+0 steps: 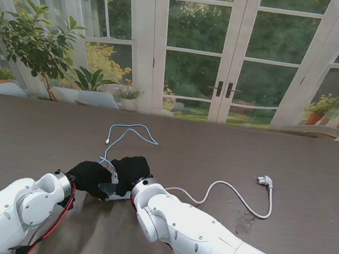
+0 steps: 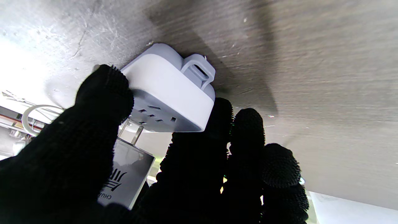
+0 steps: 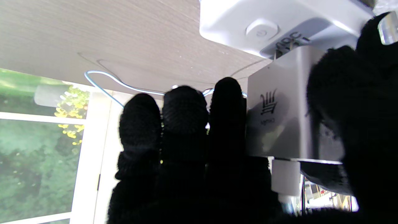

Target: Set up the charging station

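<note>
Two hands meet on one small white power strip point(image 2: 168, 93), which lies flat on the dark table point(image 1: 291, 163) just in front of me, left of centre. From the stand view I barely see it, a grey sliver under my gloves. My left wrist view shows its socket face and a hanging loop at its end, with my left hand point(image 2: 130, 161) clamped around it, thumb on one side and fingers on the other. My right wrist view alone shows its round power button, and the square white charger point(image 3: 279, 118) pinched in my right hand point(image 3: 242, 149) between thumb and fingers. The charger's metal prongs stand at the socket face; how far they are in I cannot tell.

A pale blue cable point(image 1: 131, 135) leaves the charger and curls away from me across the table, its small end lying loose. The strip's own white cord point(image 1: 230, 192) runs off to my right and ends in a plug point(image 1: 265, 180) lying well apart. My right forearm covers where that cord starts. Beyond the table stand glass doors point(image 1: 230, 53) and potted plants point(image 1: 33, 41).
</note>
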